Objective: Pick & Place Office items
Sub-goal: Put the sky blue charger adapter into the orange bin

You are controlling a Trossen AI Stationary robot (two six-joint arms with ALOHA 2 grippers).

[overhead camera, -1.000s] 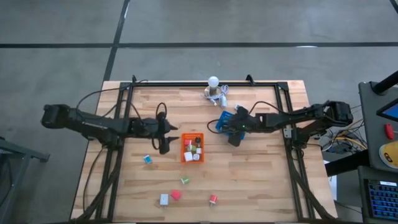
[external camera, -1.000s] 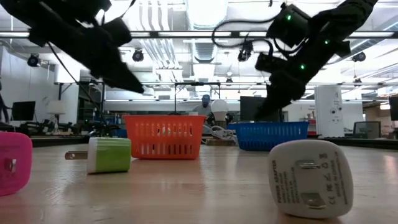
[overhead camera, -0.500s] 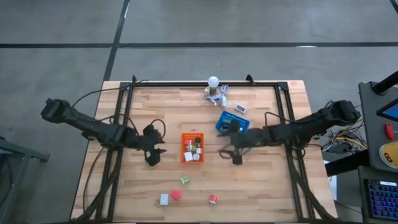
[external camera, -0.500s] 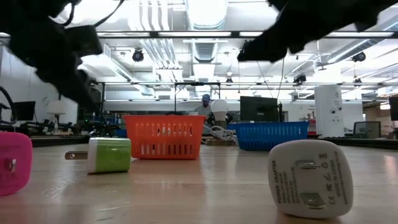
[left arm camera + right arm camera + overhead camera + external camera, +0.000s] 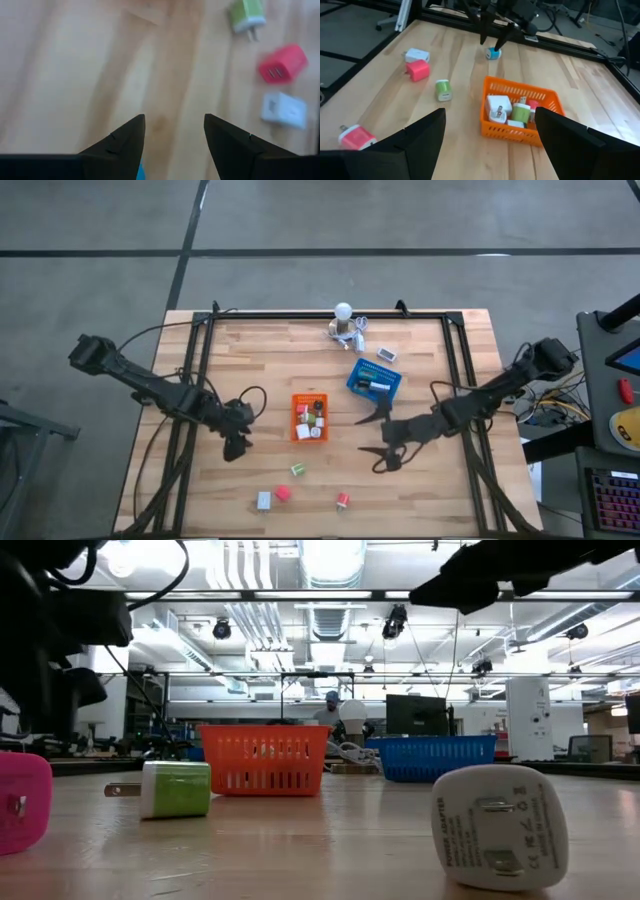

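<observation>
The office items are small plug blocks. On the near part of the table lie a green one, a white one, a pink one and a red one. Several more fill the orange tray. A teal block sits on the wood left of that tray. My left gripper stands open right above it, pointing down, its fingers still above the block, which is under the left finger, not between them. My right gripper hangs open above bare wood, near-right of the orange tray, holding nothing.
The blue tray stands far-right of the orange one, with a white piece just beyond it. A white bulb cluster with cables sits at the far edge. Black frame rails run along the table's left and right sides.
My left gripper has gone from beside the orange tray toward the table's near-left and tipped downward over the teal block. My right gripper has left the blue tray, swung toward the near edge and risen, and its fingers have spread apart.
</observation>
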